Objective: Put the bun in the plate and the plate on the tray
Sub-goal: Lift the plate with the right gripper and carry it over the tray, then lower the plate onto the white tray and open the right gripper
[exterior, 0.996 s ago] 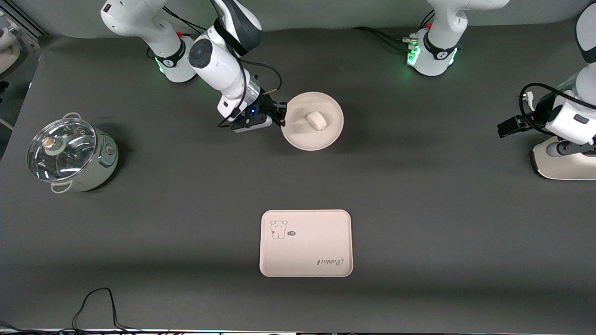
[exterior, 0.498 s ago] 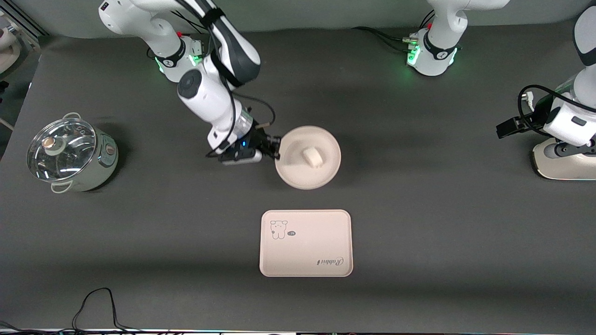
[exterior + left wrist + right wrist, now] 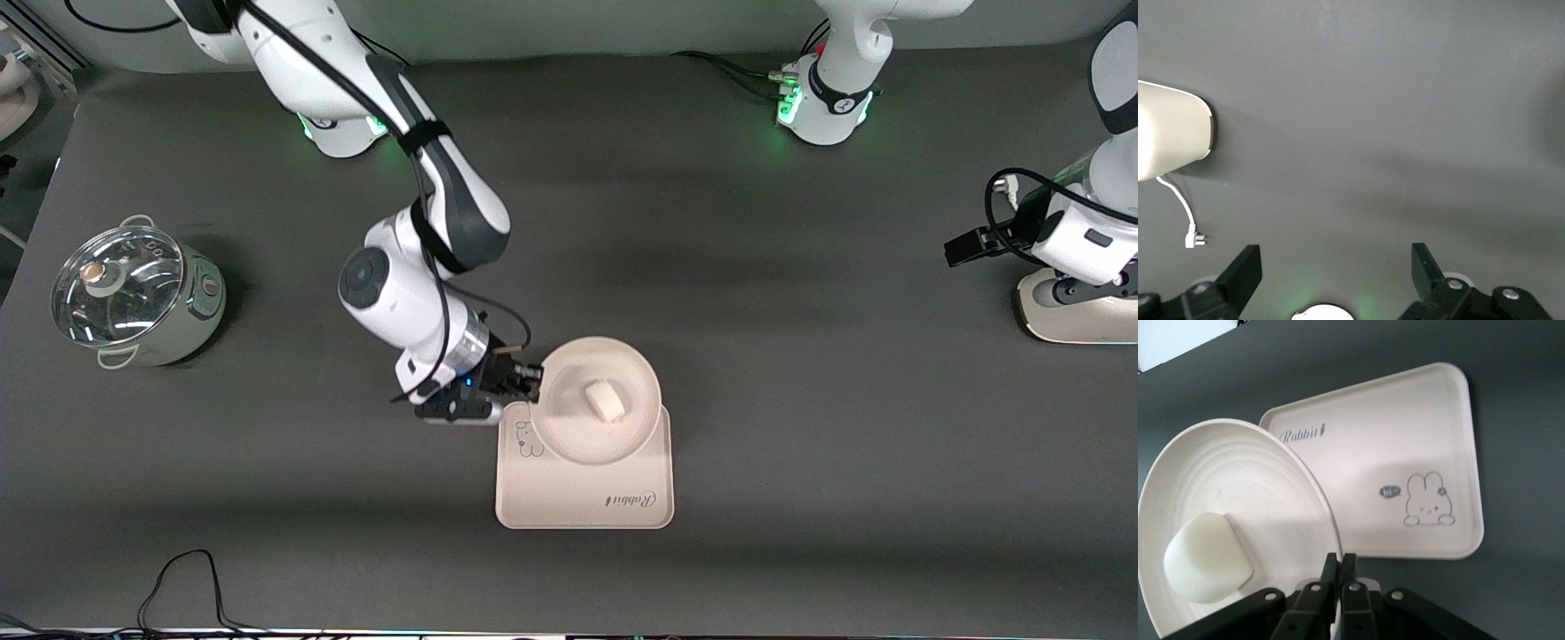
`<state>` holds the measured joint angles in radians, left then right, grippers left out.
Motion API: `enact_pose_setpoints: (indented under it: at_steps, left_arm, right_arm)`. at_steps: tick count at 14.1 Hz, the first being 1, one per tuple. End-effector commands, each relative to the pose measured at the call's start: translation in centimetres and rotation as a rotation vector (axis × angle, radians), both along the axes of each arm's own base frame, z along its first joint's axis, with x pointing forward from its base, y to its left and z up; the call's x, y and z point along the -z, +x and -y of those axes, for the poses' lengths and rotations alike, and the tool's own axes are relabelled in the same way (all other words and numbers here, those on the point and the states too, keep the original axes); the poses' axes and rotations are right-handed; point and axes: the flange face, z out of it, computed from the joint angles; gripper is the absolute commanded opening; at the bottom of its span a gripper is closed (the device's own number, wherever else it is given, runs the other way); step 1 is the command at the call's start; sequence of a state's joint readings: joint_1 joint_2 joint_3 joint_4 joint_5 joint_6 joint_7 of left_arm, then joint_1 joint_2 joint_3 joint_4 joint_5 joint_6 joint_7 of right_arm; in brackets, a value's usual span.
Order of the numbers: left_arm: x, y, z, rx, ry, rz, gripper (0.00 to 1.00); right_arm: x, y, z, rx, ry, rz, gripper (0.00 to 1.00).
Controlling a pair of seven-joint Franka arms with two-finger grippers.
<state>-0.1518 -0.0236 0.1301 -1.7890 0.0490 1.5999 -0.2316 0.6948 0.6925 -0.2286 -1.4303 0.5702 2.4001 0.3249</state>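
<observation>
**A:** Where is the round cream-white shallow plate (image 3: 569, 436) at this moment?

**B:** The right gripper (image 3: 531, 385) has it pinched by the rim, fingers clamped together on the edge that faces the right arm's end of the table. The plate is up in the air over the cream-pink rectangular tray with rounded corners (image 3: 582, 498), covering the part of the tray farther from the front camera. In the right wrist view the plate (image 3: 1265, 493) hangs tilted above the tray (image 3: 1405, 453), whose rabbit drawing and script word "Rabbit" show beside it.

**A:** And the small smooth white half-round bun (image 3: 605, 399)?

**B:** It lies in the plate, close to the middle. The right wrist view shows the bun (image 3: 1205, 557) resting on the plate's floor away from the gripped rim, with the right gripper (image 3: 1339, 577) closed on that rim.

**A:** What about the left arm?

**B:** It waits at its own end of the table. The left gripper (image 3: 1335, 267) has its fingers wide apart, holding nothing, over bare dark table (image 3: 1371, 120).

**A:** Anything else on the table?

**B:** A pale green pot with a glass lid (image 3: 133, 293) stands at the right arm's end, well apart from the tray.
</observation>
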Motion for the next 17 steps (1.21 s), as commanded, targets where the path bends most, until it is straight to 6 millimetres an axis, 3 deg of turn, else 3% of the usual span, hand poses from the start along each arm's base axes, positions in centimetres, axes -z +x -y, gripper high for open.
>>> enact_pose_setpoints:
  at_steps: [1,8,12,14,15,16,17]
  left_arm:
    - [-0.4,0.0,0.2,0.000,0.000,-0.012,1.00]
    - [-0.5,0.0,0.2,0.002,0.001,-0.009,1.00]
    - [-0.5,0.1,0.1,0.007,0.000,-0.002,1.00]
    - [-0.5,0.1,0.1,0.007,0.000,-0.002,1.00]
    - [-0.6,0.1,0.1,0.007,0.000,0.000,1.00]
    - [-0.6,0.1,0.1,0.007,0.000,0.000,1.00]
    - [-0.5,0.1,0.1,0.007,0.000,-0.002,1.00]
  right_arm:
    - [1.7,2.9,-0.2,-0.024,-0.022,0.017,0.00]
    - [10.1,3.5,0.8,0.033,-0.058,0.060,0.00]
    - [13.0,3.3,0.9,0.042,-0.073,0.064,0.00]
    - [13.1,3.3,0.9,0.044,-0.073,0.062,0.04]
    - [13.2,3.2,0.9,0.044,-0.073,0.058,0.29]
    - [13.1,3.2,0.8,0.047,-0.071,0.058,0.82]
    - [12.6,3.3,0.8,0.049,-0.068,0.057,1.00]
